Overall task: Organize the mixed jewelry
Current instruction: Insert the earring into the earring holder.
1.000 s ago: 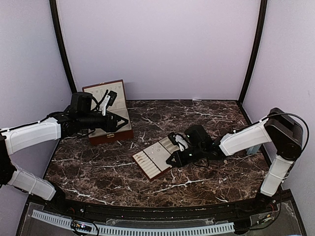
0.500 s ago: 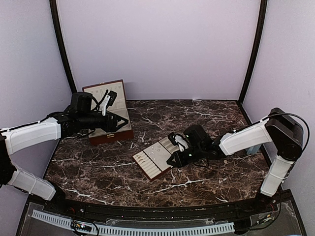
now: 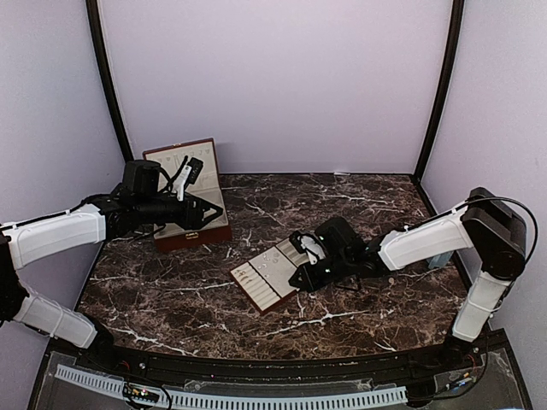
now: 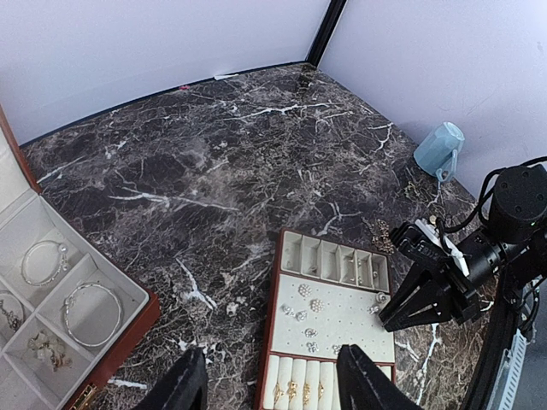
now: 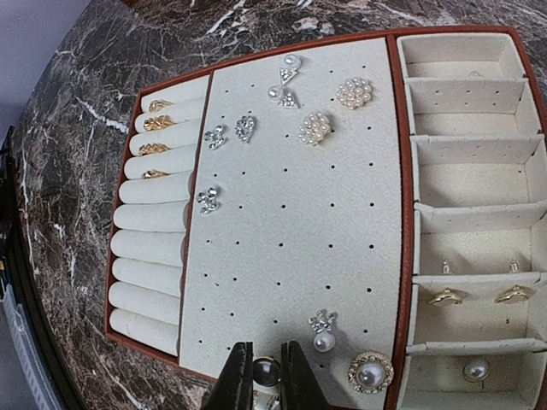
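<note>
On the table (image 3: pixel 367 205), the box (image 3: pixel 192 239) at the far left edge holds bracelets (image 4: pixel 90 312). The tray (image 5: pixel 282 256) mid-table carries part of the mixed jewelry (image 5: pixel 314 128), and many holes are free. The left gripper (image 4: pixel 272 384) is released. The right gripper (image 5: pixel 266 380) grasps a round stud (image 5: pixel 267 371) at the tray's edge.

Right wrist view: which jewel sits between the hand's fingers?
The small round stud at the tray's edge; the bow pearl and gold-rimmed pearl lie right of the hand.
</note>
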`<state>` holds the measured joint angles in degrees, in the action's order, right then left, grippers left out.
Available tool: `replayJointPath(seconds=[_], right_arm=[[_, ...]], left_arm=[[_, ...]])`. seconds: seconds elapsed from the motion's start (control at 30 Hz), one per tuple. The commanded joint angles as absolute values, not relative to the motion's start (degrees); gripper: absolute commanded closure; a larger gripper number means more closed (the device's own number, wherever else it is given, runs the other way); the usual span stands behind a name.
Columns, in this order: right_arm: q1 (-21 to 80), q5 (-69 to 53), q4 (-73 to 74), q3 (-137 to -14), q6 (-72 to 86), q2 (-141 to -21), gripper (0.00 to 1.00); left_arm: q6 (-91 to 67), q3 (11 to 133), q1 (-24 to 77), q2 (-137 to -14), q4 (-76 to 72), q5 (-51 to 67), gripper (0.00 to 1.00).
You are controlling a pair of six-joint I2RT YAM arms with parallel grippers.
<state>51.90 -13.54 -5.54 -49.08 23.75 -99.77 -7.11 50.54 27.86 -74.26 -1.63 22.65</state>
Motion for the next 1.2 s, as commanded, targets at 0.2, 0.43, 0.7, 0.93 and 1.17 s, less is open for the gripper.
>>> replayJointPath(seconds=[0.2, 0.43, 0.7, 0.93, 1.17], right_arm=[[54.04, -9.19, -1.87, -51.39, 22.32, -100.86, 0.89], [54.05, -8.62, -1.28, -52.29, 22.65, -99.92, 0.86], [54.06, -8.51, -1.55, -52.47, 23.46, -98.71, 0.81], [54.05, -8.67, -1.93, -52.72, 24.03, -97.38, 0.78], [54.05, -8.61, -2.26, -52.73, 24.7, -95.37, 0.76]], left_arm=[[-7.1, 50.37, 27.73, -72.94, -1.32, 22.46, 0.45], [-7.13, 50.23, 27.73, -72.2, -1.31, 22.32, 0.45], [-7.29, 49.93, 27.75, -71.27, -1.24, 22.25, 0.45], [-7.4, 49.57, 27.77, -70.7, -1.41, 22.3, 0.45], [-7.39, 49.33, 27.77, -70.12, -1.48, 21.95, 0.45]])
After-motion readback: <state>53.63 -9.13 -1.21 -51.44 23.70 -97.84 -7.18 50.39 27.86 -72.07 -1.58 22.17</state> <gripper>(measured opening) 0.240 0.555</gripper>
